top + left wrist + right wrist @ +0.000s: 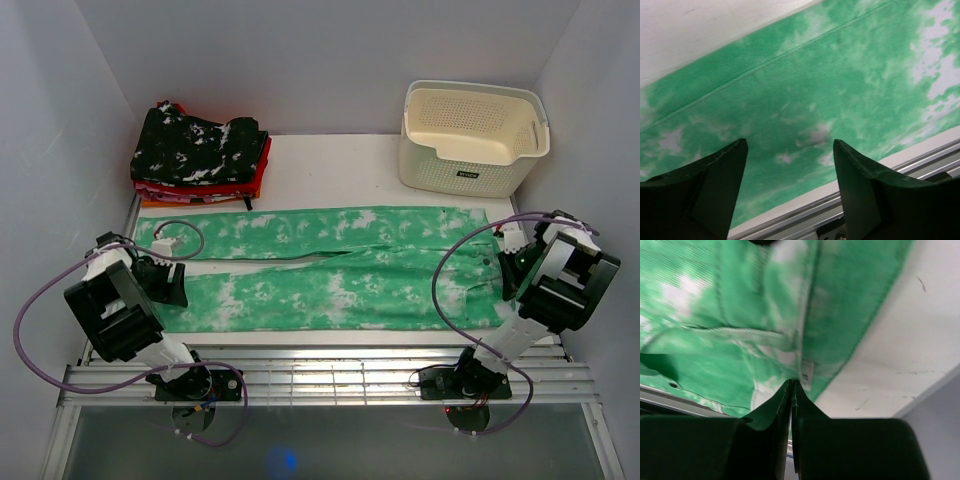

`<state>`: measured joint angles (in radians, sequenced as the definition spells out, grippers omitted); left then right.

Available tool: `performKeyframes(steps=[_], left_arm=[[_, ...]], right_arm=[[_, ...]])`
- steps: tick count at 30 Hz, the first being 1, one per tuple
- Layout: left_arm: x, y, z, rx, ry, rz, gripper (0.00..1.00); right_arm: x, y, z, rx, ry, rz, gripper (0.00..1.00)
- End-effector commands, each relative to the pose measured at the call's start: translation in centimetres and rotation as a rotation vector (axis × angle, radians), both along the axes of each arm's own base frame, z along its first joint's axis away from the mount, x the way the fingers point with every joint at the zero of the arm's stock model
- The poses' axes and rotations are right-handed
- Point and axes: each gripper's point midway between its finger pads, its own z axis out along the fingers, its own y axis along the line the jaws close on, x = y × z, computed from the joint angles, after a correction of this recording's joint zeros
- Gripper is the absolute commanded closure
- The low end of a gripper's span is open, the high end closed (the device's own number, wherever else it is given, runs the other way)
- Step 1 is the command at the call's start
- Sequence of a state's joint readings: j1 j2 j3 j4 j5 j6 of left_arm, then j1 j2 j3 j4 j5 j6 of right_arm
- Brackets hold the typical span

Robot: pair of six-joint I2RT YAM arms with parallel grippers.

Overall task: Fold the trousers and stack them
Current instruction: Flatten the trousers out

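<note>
Top external view: the trousers [330, 270] lie flat across the bench [340, 165], waist toward my right side and both legs running out to my left, the near leg along the front edge. My left arm [112, 310] is folded low over the cuff end, wrist tipped down. My left jaws stand spread wide just above the near leg's cloth with nothing between them. One fingertip [737, 150] shows on each side over the green, with the bench's metal rail [920, 165] just beyond the cloth's edge. My right arm [560, 290] bends in over the waist end, near the bench's right edge. My right jaws are pressed together, their tips right at the waistband's hem beside a small white label [806, 374]. Whether cloth is nipped between them I cannot tell.
</note>
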<state>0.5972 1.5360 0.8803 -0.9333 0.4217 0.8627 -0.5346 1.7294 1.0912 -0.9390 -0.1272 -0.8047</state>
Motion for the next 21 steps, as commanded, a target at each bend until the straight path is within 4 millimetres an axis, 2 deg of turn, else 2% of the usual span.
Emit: performKeyframes(steps=[1, 5, 8, 9, 10, 11, 12, 14, 15, 16, 17, 18, 19, 20, 21], left_arm=[[-0.8, 0.9, -1.4, 0.027, 0.023, 0.013, 0.23], [-1.4, 0.5, -1.2, 0.018, 0.013, -0.030, 0.29], [0.2, -0.1, 1.6, -0.029, -0.066, -0.049, 0.25], [1.3, -0.6, 3.0, -0.065, -0.121, -0.052, 0.23], [2.1, -0.6, 4.3, -0.079, -0.153, -0.044, 0.23], [4.3, 0.2, 6.6, -0.063, -0.227, -0.038, 0.22], [5.5, 0.4, 7.9, -0.078, -0.262, -0.011, 0.21], [8.4, 0.7, 9.8, -0.117, -0.344, 0.011, 0.21], [10.1, 1.3, 11.2, -0.125, -0.383, 0.050, 0.21], [11.9, 2.0, 11.8, -0.123, -0.438, 0.063, 0.21], [13.0, 2.1, 11.3, -0.137, -0.435, 0.080, 0.21], [14.7, 2.8, 11.8, -0.131, -0.469, 0.114, 0.21], [15.6, 3.0, 11.6, -0.131, -0.477, 0.130, 0.21], [16.4, 3.1, 10.5, -0.134, -0.453, 0.147, 0.20], [17.2, 3.4, 10.2, -0.126, -0.454, 0.162, 0.21]], right_arm=[[-0.4, -2.6, 0.6, -0.076, -0.012, 0.020, 0.92], [-0.5, -2.7, 1.6, -0.074, -0.018, 0.039, 0.92], [0.9, -2.3, 3.6, -0.049, -0.046, 0.060, 0.61], [1.8, -1.6, 4.5, -0.006, -0.085, 0.058, 0.46], [3.1, -1.3, 6.4, 0.014, -0.124, 0.052, 0.40], [4.0, -0.8, 7.4, 0.031, -0.152, 0.053, 0.38], [5.3, 0.8, 8.3, 0.077, -0.195, 0.075, 0.37], [7.7, 2.2, 10.4, 0.105, -0.271, 0.088, 0.37], [9.0, 4.0, 10.9, 0.130, -0.304, 0.119, 0.37], [9.9, 4.9, 11.2, 0.143, -0.329, 0.125, 0.38], [11.4, 6.7, 11.3, 0.152, -0.361, 0.150, 0.38], [12.2, 7.5, 11.1, 0.150, -0.372, 0.158, 0.40], [12.9, 8.3, 10.8, 0.149, -0.382, 0.164, 0.41], [13.5, 9.1, 10.1, 0.157, -0.368, 0.153, 0.41], [14.5, 10.3, 9.7, 0.161, -0.381, 0.175, 0.43]])
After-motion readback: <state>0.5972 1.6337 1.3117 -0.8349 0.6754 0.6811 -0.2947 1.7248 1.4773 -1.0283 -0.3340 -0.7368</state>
